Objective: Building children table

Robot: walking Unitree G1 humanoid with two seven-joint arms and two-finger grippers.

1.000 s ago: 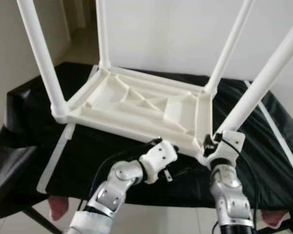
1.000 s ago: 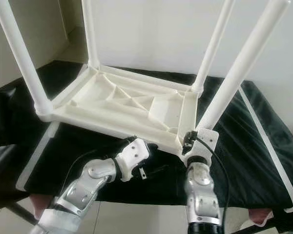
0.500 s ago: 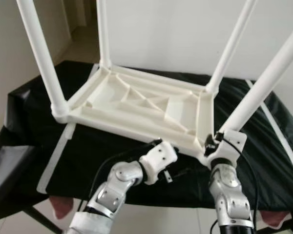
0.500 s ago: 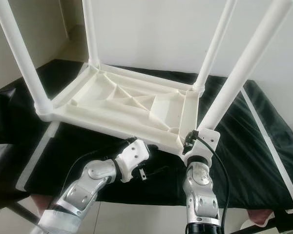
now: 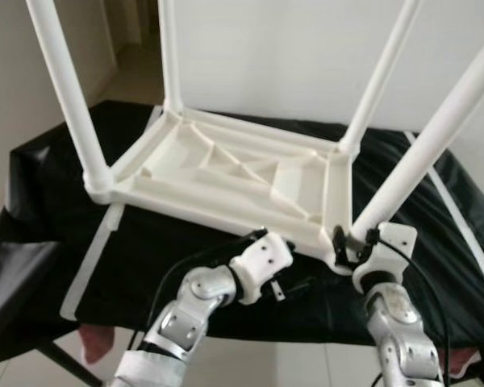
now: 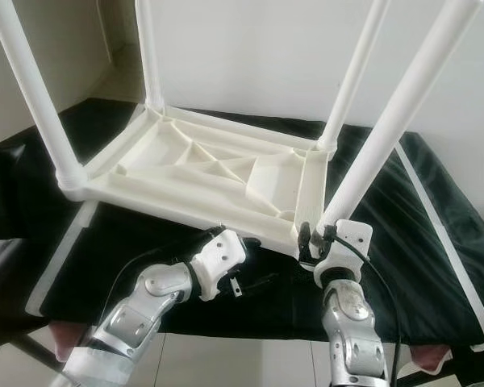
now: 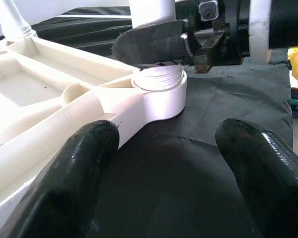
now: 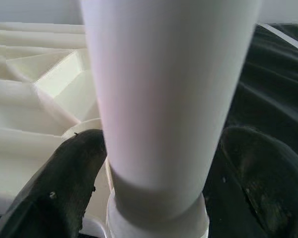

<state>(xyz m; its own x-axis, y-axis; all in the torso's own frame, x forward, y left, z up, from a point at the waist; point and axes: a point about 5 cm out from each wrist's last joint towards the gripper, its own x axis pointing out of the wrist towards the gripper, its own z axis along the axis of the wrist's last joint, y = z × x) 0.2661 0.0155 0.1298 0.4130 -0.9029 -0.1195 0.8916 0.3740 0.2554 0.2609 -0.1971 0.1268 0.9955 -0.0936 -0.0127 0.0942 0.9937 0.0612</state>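
Note:
A white plastic children's table (image 5: 226, 173) lies upside down on a black-covered surface (image 5: 145, 242), its four legs pointing up. My right gripper (image 5: 355, 239) is open around the near right leg (image 5: 436, 137) just above its corner socket; in the right wrist view the leg (image 8: 164, 99) sits between both fingers. My left gripper (image 7: 174, 173) is open and low over the black cover, beside the table's front edge and pointing at that socket (image 7: 159, 91). One finger (image 7: 149, 44) of the right gripper is beside the leg there.
A flat white strip (image 5: 93, 258) lies on the cover at the left, and another (image 5: 460, 226) at the right. The cover's front edge drops off just behind my wrists. A white wall stands behind the table.
My right wrist has swung to the right around the base of the near right leg, its fingers open. The left arm and the table have stayed put.

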